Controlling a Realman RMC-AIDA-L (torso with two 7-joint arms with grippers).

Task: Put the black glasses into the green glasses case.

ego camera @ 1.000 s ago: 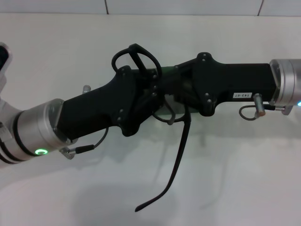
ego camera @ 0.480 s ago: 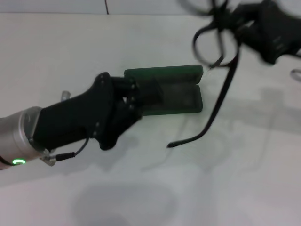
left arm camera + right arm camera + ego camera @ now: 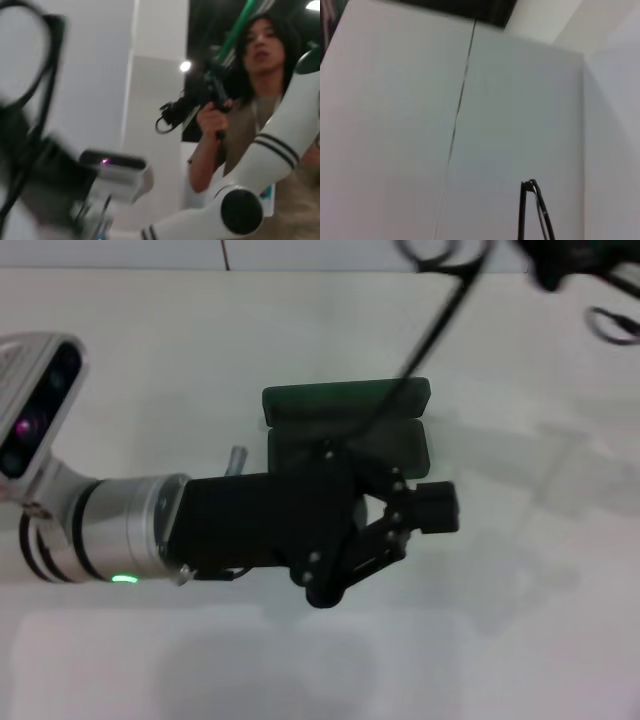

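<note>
The left tool (image 3: 400,525) is being held high over the white bench (image 3: 150,390), just in front of the green case (image 3: 345,425) and overlapping its near edge in the head view. Its fingers (image 3: 437,507) are nearly closed. Whether the tool is touching the case cannot be told.

The right tool (image 3: 560,260) is mostly cut off at the top edge of the head view, well above the bench. The black glasses (image 3: 440,300) are being carried by it, and its fingers are nearly closed. One long thin temple arm is hanging down towards the case, its tip appearing over the lid.

The case is lying open on the bench, dark green with rounded corners. The lenses are cut off at the top of the view. In the right wrist view only a sliver of the frame (image 3: 532,210) is being shown against a pale wall.
</note>
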